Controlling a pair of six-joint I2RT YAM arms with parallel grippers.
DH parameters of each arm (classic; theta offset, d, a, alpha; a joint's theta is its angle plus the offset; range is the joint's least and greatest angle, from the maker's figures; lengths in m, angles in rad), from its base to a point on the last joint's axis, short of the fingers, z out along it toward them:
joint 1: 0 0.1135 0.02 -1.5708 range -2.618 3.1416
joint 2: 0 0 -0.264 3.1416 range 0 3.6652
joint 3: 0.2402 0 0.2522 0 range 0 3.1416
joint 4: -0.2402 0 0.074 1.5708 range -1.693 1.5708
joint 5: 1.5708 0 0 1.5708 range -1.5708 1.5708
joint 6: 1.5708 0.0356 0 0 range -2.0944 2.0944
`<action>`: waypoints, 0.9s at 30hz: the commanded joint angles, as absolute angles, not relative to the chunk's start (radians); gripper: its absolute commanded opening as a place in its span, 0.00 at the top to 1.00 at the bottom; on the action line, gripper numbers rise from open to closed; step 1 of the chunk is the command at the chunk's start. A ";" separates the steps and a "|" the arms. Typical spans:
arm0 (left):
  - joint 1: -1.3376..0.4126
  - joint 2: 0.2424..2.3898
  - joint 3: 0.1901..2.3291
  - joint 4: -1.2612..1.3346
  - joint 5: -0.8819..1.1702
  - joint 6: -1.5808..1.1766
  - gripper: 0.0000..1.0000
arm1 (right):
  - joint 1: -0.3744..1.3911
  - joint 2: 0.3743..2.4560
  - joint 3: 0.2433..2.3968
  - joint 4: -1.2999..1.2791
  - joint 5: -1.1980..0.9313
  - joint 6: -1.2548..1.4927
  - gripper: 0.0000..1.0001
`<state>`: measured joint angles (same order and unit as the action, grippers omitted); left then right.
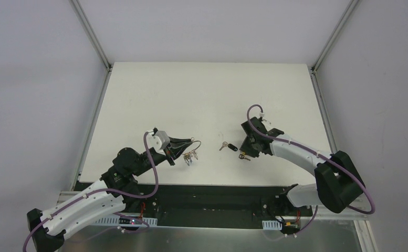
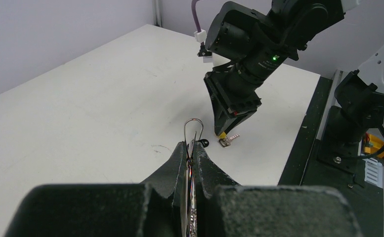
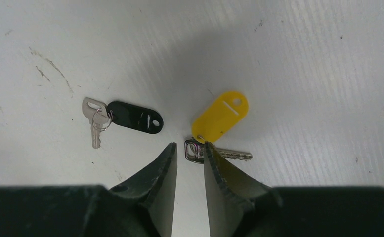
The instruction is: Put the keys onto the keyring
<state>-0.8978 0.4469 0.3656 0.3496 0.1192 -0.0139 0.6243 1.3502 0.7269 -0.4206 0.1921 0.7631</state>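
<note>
I see left gripper (image 2: pixel 192 147) fingers pressed on keyring (image 2: pixel 193 124), loop poking past tips. Right gripper (image 3: pixel 190 148) fingers slightly spread, yellow-tagged key (image 3: pixel 195 151) head between tips. Black-tagged key (image 3: pixel 95 117) lies well off to side.

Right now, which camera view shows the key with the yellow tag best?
The right wrist view: the yellow-tagged key lies close and sharp, just ahead of the right gripper. The top external view shows it as a tiny speck. The left wrist view shows only a bit under that gripper.
</note>
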 commanded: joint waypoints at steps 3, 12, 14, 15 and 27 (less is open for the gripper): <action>-0.903 0.450 0.376 0.395 0.105 -0.014 1.00 | 0.614 1.334 0.740 -0.429 0.180 0.769 0.72; -0.903 0.451 0.377 0.391 0.103 -0.012 1.00 | 0.613 1.312 0.728 -0.456 0.167 0.768 0.72; -0.903 0.452 0.377 0.391 0.104 -0.012 1.00 | 0.614 1.314 0.725 -0.460 0.167 0.767 0.72; -0.903 0.452 0.377 0.390 0.105 -0.012 1.00 | 0.614 1.313 0.724 -0.465 0.173 0.767 0.71; -0.903 0.454 0.377 0.388 0.101 -0.011 1.00 | 0.613 1.319 0.703 -0.461 0.192 0.769 0.72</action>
